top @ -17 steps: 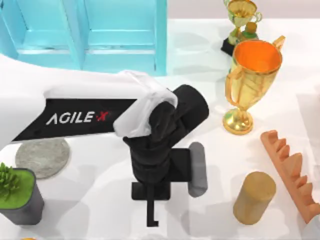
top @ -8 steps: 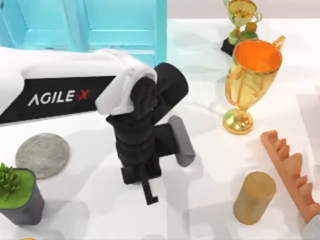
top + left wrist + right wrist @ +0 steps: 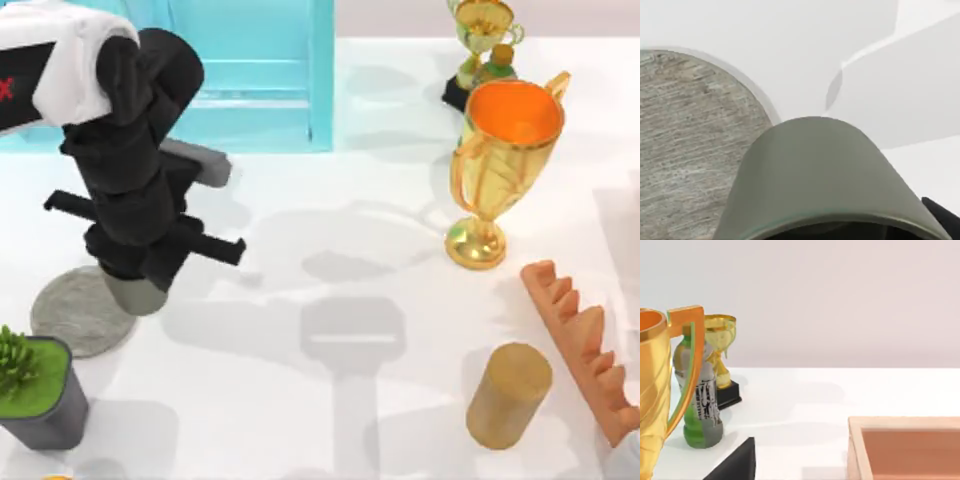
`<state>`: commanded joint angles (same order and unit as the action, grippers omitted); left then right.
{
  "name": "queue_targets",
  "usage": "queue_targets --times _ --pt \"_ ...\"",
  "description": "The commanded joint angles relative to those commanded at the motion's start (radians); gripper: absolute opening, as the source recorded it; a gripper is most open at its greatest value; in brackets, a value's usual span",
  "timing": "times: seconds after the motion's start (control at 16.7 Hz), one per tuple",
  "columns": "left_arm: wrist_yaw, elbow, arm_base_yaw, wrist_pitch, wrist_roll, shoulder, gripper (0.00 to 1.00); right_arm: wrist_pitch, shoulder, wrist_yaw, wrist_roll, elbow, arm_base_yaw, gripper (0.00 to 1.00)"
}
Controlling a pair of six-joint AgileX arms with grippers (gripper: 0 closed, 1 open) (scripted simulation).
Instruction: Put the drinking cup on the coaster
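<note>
Left gripper (image 3: 135, 285) over the table's left side, carrying the drinking cup (image 3: 137, 293); fingers closed on it, though the black wrist housing hides the contact itself from above. Cup bottom pokes out below the gripper body at the right edge of the coaster (image 3: 82, 311), overlapping its rim. Cannot tell from above whether the cup touches the disc or hangs over it.

Left wrist view adds what the top one hides: cup (image 3: 830, 180) seen close, smooth matte grey-olive cylinder wall, plain, no handle; coaster (image 3: 690, 150) beside it, flat round disc with streaky grey stone grain and a pale rim. Cup sits off the disc's centre, partly over bare white table (image 3: 805, 55).

Top view only: dark grey square planter (image 3: 40, 395) with green top just beside the coaster; tan wood-look cylinder (image 3: 508, 393); ridged terracotta piece (image 3: 580, 345); turquoise cabinet (image 3: 250, 70) at the back.

Right wrist view gives a side-on look at the gold two-handled trophy (image 3: 655, 390), glossy; green bottle (image 3: 699, 400); smaller trophy (image 3: 720, 350) behind it. Right gripper state: cannot tell.
</note>
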<state>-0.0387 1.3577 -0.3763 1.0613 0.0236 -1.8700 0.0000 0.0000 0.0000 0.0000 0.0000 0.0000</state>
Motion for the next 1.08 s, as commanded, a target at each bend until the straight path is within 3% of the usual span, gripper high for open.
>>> queue_targets --times 0.3,0.72,1.08 --pt "-0.009 0.032 0.156 0.035 -0.202 0.045 0.0 0.0 0.0 0.0 0.0 0.0 0.0 1.0" --pt "-0.008 0.014 0.164 0.018 -0.205 0.039 0.0 0.0 0.0 0.0 0.0 0.0 0.0 1.0" --pt "-0.01 -0.109 0.181 -0.179 -0.192 -0.012 0.0 0.0 0.0 0.0 0.0 0.0 0.0 1.0"
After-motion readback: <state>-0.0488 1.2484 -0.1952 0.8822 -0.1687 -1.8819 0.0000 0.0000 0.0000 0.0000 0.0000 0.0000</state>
